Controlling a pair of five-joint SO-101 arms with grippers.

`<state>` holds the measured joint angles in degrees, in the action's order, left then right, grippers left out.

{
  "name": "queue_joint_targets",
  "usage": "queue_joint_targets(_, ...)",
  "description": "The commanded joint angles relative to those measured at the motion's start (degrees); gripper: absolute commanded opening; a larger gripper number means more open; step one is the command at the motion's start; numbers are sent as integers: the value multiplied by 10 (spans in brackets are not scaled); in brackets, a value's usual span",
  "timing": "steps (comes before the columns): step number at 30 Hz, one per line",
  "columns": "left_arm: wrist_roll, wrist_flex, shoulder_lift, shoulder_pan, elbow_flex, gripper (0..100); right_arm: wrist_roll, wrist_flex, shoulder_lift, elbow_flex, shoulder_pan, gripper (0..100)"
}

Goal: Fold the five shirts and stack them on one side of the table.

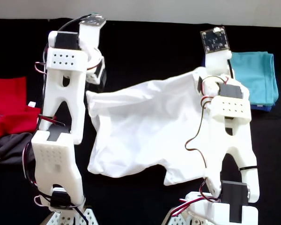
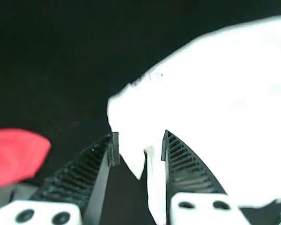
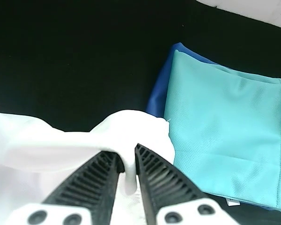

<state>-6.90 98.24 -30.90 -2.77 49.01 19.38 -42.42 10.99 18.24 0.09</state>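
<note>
1. The white shirt [image 1: 140, 126] lies spread and rumpled across the middle of the frame on the black worktop [image 1: 145, 51]. Its upper edge runs between your two arms.
2. The right arm's fingers [image 3: 154, 173] are pinched narrow on the shirt's upper right corner. The left arm's fingers [image 2: 93, 168] stand a little wider, with nothing held between them.
3. The step in hand looks like drawing the cloth flat before the fold. Hold both corners level with the edge taut, and lay it down evenly so no wrinkle gets folded in. Watch the left hand, which has no hold yet.
4. At the right edge of the frame, a folded teal shirt [image 1: 257, 75] sits on a blue shirt [image 3: 160, 89], just beside the right corner. Don't drag white cloth over that stack.
5. At the left edge, a red shirt [image 1: 9, 105] and a dark grey shirt [image 1: 9, 145] lie in a loose heap close to the left arm, where a wide swing could catch them.
</note>
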Motion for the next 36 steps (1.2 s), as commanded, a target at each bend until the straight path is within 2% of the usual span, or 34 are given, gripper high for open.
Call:
queue_joint_targets(1, -3, -25, 3, -28, 12, 161, 4, 13, 3, -29, -6, 6)
queue_joint_targets(8, -4, 31, 15, -22, 11, 161, 4, 13, 3, -27, -6, 6)
queue_joint_targets(13, -4, 31, 104, -1, -6, 161, 4, 13, 3, -27, -5, 6)
queue_joint_targets(16, -4, 31, 179, 43, -84, 161, 4, 13, 3, -27, -5, 6)
queue_joint_targets(21, -29, 22, 258, 129, -282, 161, 5, 13, 4, -29, -5, 6)
queue_joint_targets(23, -34, -33, 258, 137, -364, 161, 6, 13, 4, -29, -5, 6)
queue_joint_targets(28, -38, -234, 250, 127, -546, 161, 5, 13, 4, -29, -5, 6)
queue_joint_targets(32, -35, -367, 233, 124, -631, 160, 5, 13, 3, -29, -5, 6)
queue_joint_targets(36, -38, -437, 196, 80, -668, 160, 5, 13, 4, -29, -3, 6)
